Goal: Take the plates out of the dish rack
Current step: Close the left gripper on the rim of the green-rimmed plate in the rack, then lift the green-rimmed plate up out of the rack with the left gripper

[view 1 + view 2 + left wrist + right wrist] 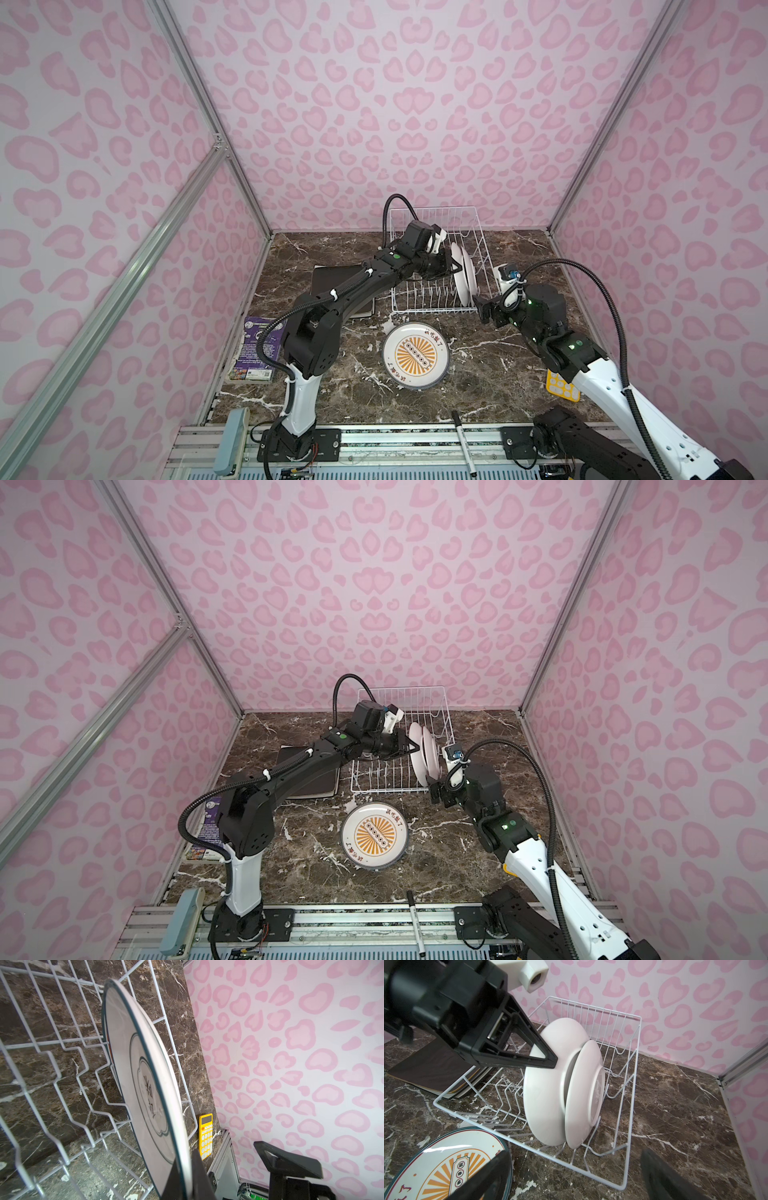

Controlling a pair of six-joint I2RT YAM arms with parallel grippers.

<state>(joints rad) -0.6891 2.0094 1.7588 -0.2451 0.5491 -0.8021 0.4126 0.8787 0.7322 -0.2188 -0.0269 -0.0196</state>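
The white wire dish rack (436,216) (399,692) (631,1076) stands at the back of the marble table. Two round white plates stand upright in it. My left gripper (453,266) (413,746) (187,1184) is shut on the rim of the larger round plate (145,1084) (544,1095). The smaller plate (581,1101) leans right behind it. An orange sunburst plate (417,356) (376,836) (436,1167) lies flat in front of the rack. Stacked square plates (332,282) (307,779) lie left of the rack, a dark one on top. My right gripper (482,309) (436,793) (574,1178) hangs open and empty at the rack's front right corner.
A yellow calculator (561,388) (205,1136) lies at the front right, partly under my right arm. A black marker (463,442) rests on the front rail. A purple box (255,349) lies at the left edge, a grey-blue device (232,440) at the front left. Pink patterned walls enclose the table.
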